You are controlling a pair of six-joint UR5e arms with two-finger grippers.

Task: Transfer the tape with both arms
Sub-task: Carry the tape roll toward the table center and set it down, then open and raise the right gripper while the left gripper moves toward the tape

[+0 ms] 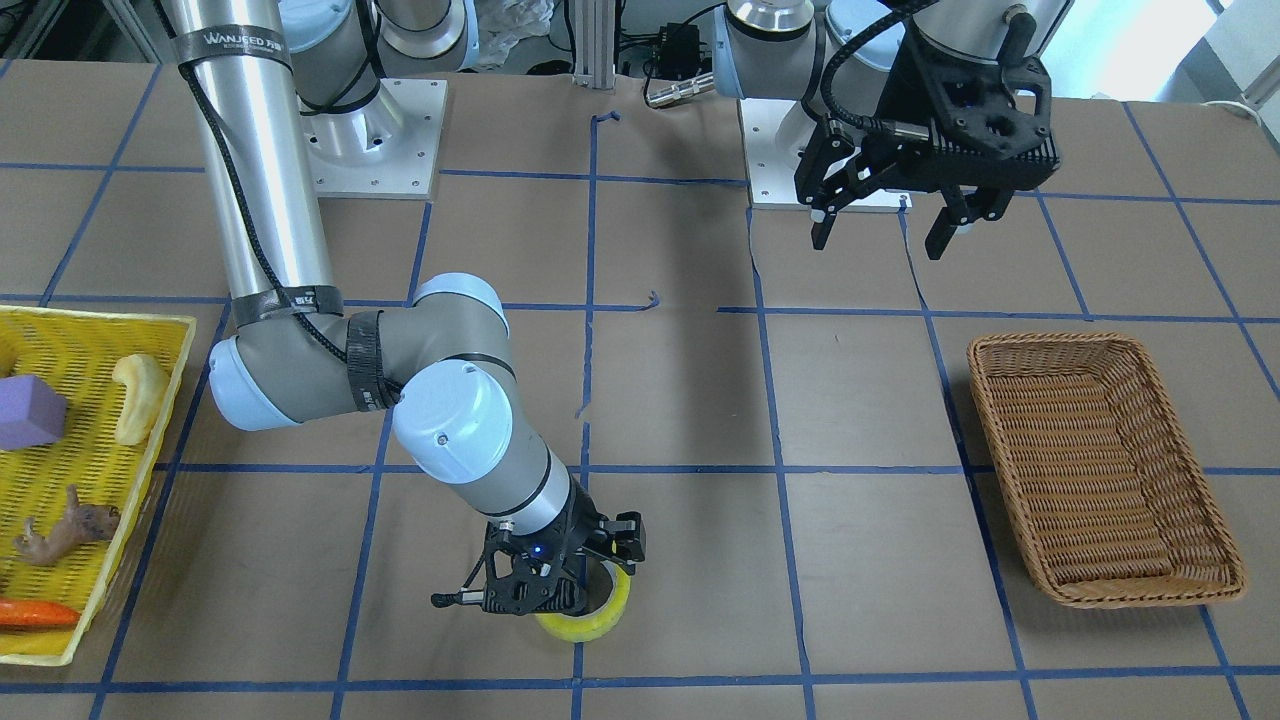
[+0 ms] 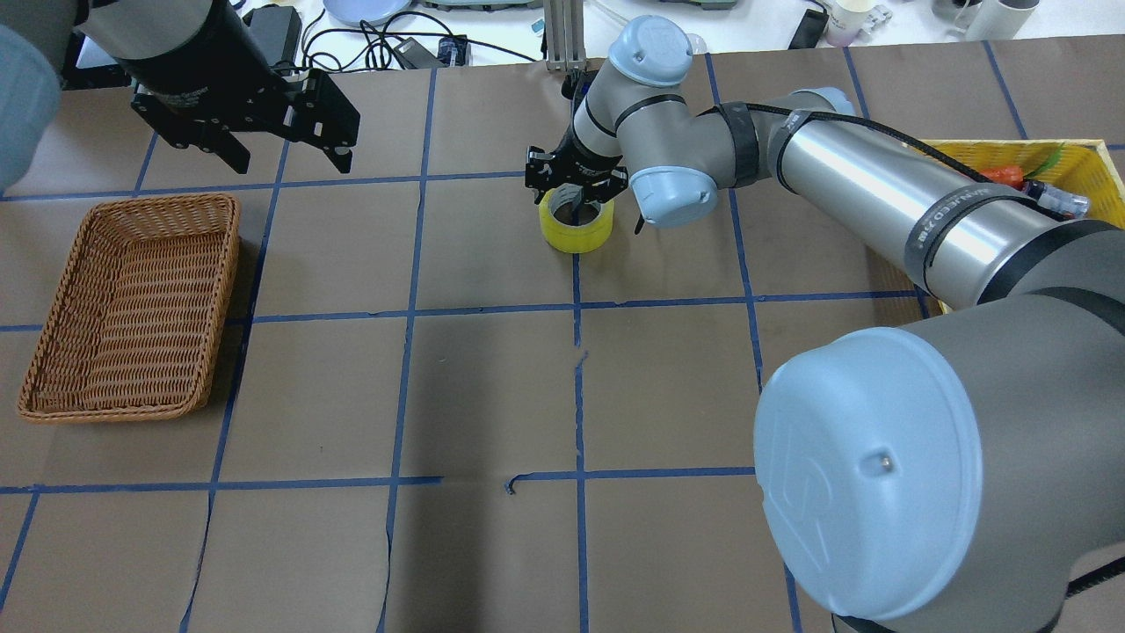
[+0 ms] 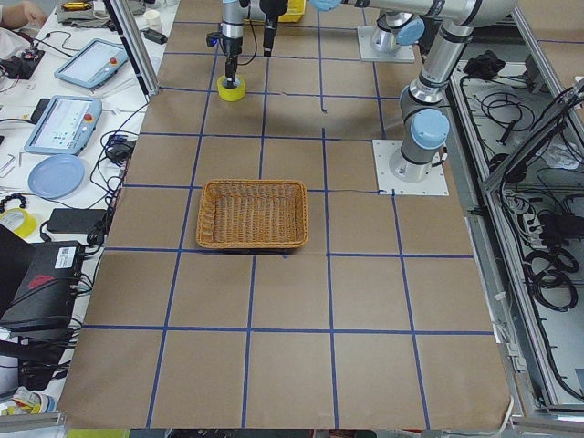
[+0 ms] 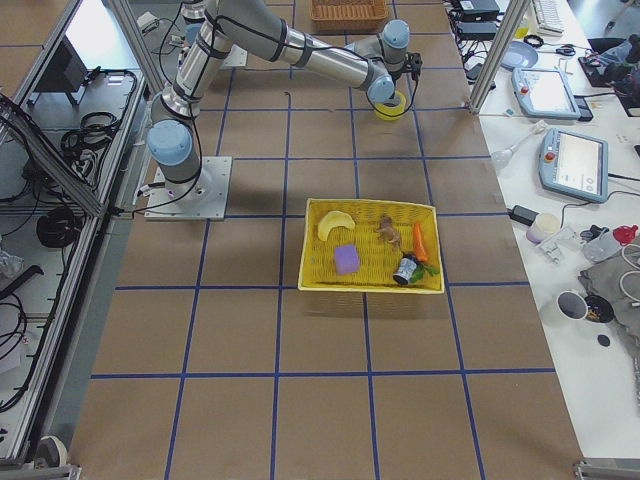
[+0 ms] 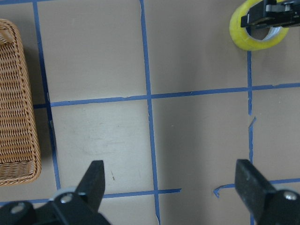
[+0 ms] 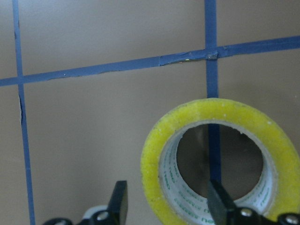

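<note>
Since the tape [image 6: 154, 154] lies flat on the table [image 1: 700, 400] with its hole facing up, right over a blue grid line between two crossings, the step in hand looks like the first pickup. The right gripper [image 6: 168, 201] is above it with its fingers spread, one outside the yellow wall and one over the hole. The wrist view shows a sliver of gap on each side, so nothing is pinched yet.

To do this well, I would settle low enough that both pads cover the height of the wall, then close squarely across it so the roll cannot swing or slide sideways. Lift straight up and keep the free half of the ring pointing towards the other arm.

The left gripper [image 2: 290, 163] hangs well apart, raised above the table with its fingers wide, just beyond the wicker basket [image 2: 132, 413]. It should take the exposed side of the ring. The yellow tray [image 1: 100, 320] of oddments sits on the right arm's side.
</note>
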